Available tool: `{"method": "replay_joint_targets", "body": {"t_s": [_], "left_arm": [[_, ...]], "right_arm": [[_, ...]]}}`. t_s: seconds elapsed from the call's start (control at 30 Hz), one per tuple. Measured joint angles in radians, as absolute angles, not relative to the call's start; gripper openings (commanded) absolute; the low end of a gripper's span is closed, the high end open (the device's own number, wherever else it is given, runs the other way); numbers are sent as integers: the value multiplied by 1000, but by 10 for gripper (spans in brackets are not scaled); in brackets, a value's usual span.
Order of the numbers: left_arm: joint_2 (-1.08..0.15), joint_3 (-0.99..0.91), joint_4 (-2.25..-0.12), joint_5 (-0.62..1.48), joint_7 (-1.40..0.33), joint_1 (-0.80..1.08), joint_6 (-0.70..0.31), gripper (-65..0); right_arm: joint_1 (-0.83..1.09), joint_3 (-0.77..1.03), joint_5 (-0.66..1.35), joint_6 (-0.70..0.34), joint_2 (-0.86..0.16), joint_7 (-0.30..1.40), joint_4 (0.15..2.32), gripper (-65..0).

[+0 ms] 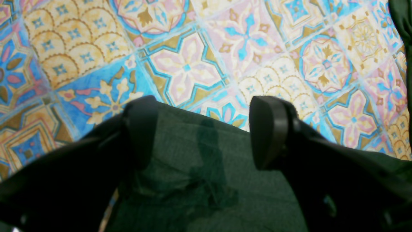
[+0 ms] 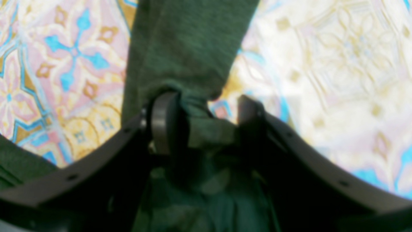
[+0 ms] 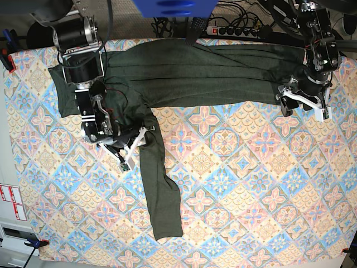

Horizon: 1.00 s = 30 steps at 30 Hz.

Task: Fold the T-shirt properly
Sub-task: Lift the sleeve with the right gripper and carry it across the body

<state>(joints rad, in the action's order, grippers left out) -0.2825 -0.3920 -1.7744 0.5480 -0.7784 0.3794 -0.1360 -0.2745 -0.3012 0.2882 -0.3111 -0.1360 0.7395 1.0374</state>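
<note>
Your left gripper [image 1: 206,132] spread over T-shirt [image 3: 212,72] hem, ready to pinch | right gripper [image 2: 206,119] spread, sleeve bunched between jaws, seemingly for folding

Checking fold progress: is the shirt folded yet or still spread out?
Mostly spread. The shirt lies stretched across the table's far edge, with one sleeve trailing toward the near side over the patterned cloth.

base looks straight down from overhead; both wrist views sit close over the t-shirt [image 3: 184,70].
</note>
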Motion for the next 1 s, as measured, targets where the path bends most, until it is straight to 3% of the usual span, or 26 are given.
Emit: {"method": "replay_joint_targets", "body": {"t_s": [0.23, 0.4, 0.47, 1.0], "left_arm": [[-282, -392, -1774, 548, -778, 379, -136, -244], [-282, -392, -1774, 550, -778, 377, -136, -244], [-282, -392, -1774, 550, -778, 377, -136, -244], [-281, -390, -1773, 550, -778, 378, -136, -244]], "right_arm": [[-280, -394, 292, -310, -137, 672, 999, -378], [-274, -400, 292, -310, -136, 667, 1005, -598], [-261, -401, 290, -310, -137, 694, 1056, -644], [136, -339, 292, -311, -141, 697, 1689, -649]]}}
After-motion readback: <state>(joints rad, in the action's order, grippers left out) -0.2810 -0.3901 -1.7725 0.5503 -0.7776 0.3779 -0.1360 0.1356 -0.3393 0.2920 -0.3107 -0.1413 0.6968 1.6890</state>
